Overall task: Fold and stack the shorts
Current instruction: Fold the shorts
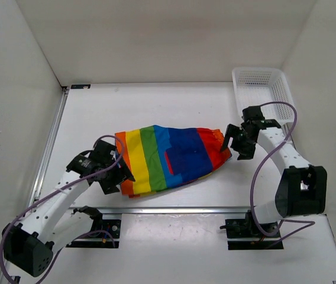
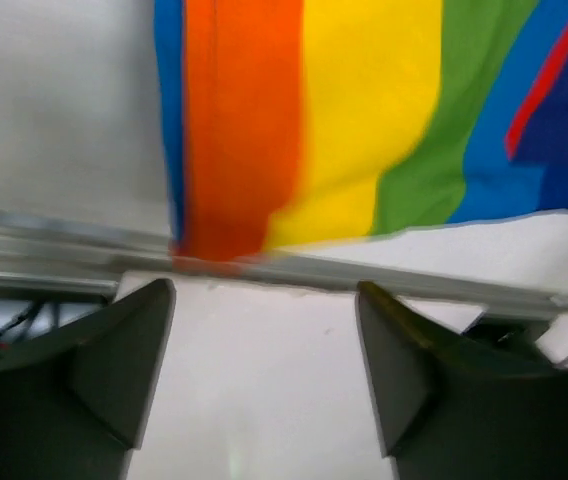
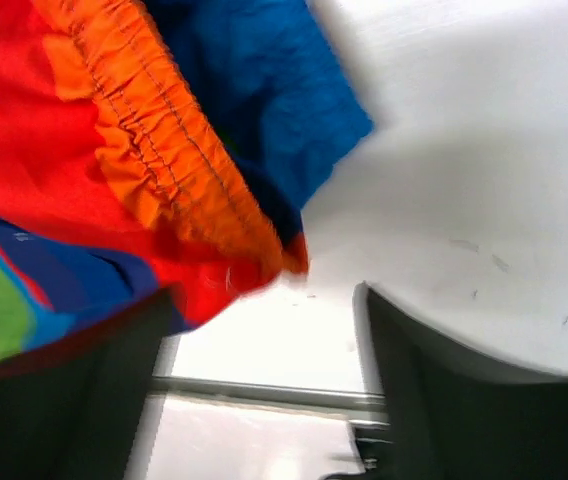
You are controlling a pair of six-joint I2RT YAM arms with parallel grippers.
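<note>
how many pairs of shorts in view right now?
1: the shorts lie mid-table between the left gripper and the right gripper. None shows in the basket; one hidden underneath can't be ruled out.

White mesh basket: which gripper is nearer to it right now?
Right. The right gripper sits close by the basket's near end, at the red end of the shorts; the left gripper is far off, at their orange end.
</note>
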